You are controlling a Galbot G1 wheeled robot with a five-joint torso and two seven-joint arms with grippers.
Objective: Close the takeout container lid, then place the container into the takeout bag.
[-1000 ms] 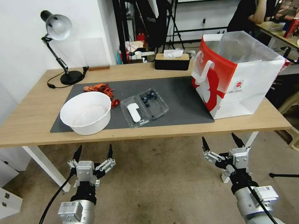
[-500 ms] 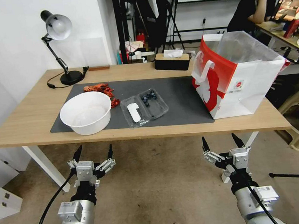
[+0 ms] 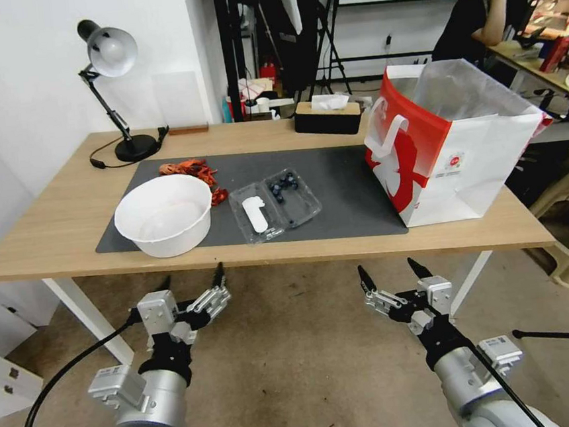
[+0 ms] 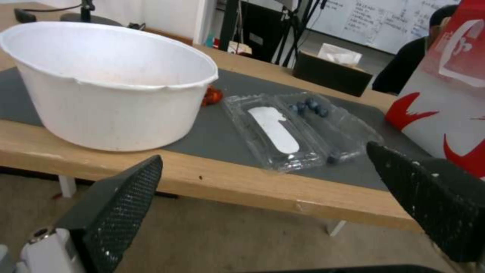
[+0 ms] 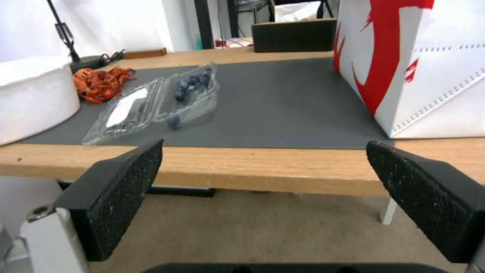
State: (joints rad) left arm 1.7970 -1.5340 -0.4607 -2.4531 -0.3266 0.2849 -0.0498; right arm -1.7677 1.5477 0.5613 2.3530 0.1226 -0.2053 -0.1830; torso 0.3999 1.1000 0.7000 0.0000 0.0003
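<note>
Clear plastic container (image 3: 275, 203) lies open at the mat's middle, lid (image 3: 255, 215) flat at its 9 o'clock, bag (image 3: 451, 142) at 3 o'clock. Nothing done. Left gripper (image 3: 194, 281) and right gripper (image 3: 390, 270), fingers apart, are held in front of the bench (image 3: 54, 240).

Takeout bag (image 5: 419, 68) top open

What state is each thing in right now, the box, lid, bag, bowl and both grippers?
takeout container: open, flat on the mat.
lid: folded back, label up.
takeout bag: upright, mouth open.
bowl: upright on the mat.
left gripper: jaws open, in front of the table edge.
right gripper: jaws open, in front of the table edge.
</note>
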